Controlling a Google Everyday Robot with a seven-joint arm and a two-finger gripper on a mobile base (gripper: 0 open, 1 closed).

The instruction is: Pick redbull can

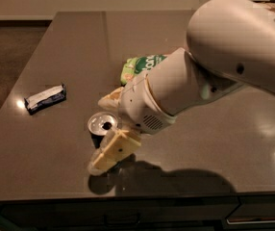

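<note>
The redbull can (pixel 103 123) stands upright near the front edge of the dark table (pixel 56 47), its silver top with the dark opening showing and its dark body partly hidden. My gripper (pixel 98 134) is open and straddles the can. One cream finger (pixel 112 152) is in front of the can and the other (pixel 109 99) is behind it. The big white arm reaches in from the right.
A blue-white snack bar wrapper (pixel 45 98) lies flat to the left of the can. A green chip bag (pixel 138 64) lies behind the arm, partly hidden. The table's front edge (pixel 128 196) is close below the gripper. The floor lies to the left.
</note>
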